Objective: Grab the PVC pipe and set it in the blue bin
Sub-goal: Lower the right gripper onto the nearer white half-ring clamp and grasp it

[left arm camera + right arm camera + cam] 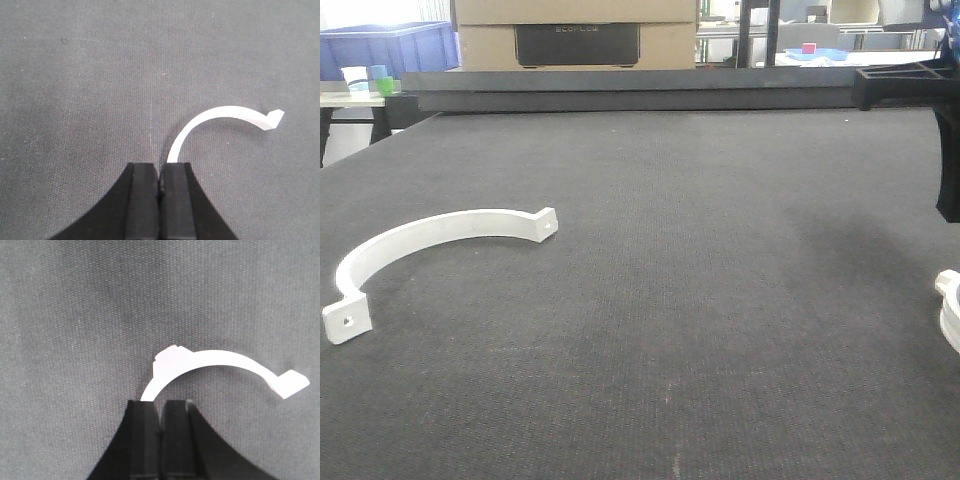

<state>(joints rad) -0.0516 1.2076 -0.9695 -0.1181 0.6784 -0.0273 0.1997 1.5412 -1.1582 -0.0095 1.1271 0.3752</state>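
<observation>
Both pairs of fingers are pressed together with nothing between them, which reads as a waiting pose ahead of any reach. The left gripper and the right gripper each hang over the dark worktop, looking down at a white part just beyond the fingertips.

The PVC pipe lies on the worktop at the far right edge of the front view. The frame cuts it off, so only a rounded rim and a small lug show. It sits on the right arm's side, so that arm seems the natural one to take it. The strap (the long half-circle with holed end tabs, not the task's piece) lies well apart from it on the left, under the left gripper.

Only the front view shows the blue bin, beyond the worktop's far left corner. It also shows the spread between the two white parts, and a gripper's dark fingers at the right edge. The wrist views show both pairs of fingers. The right one also brings in close what I take to be the pipe, a glossy white curve with a flat tab. Its near end is hidden behind a fingertip, so whether they touch I cannot tell.
</observation>
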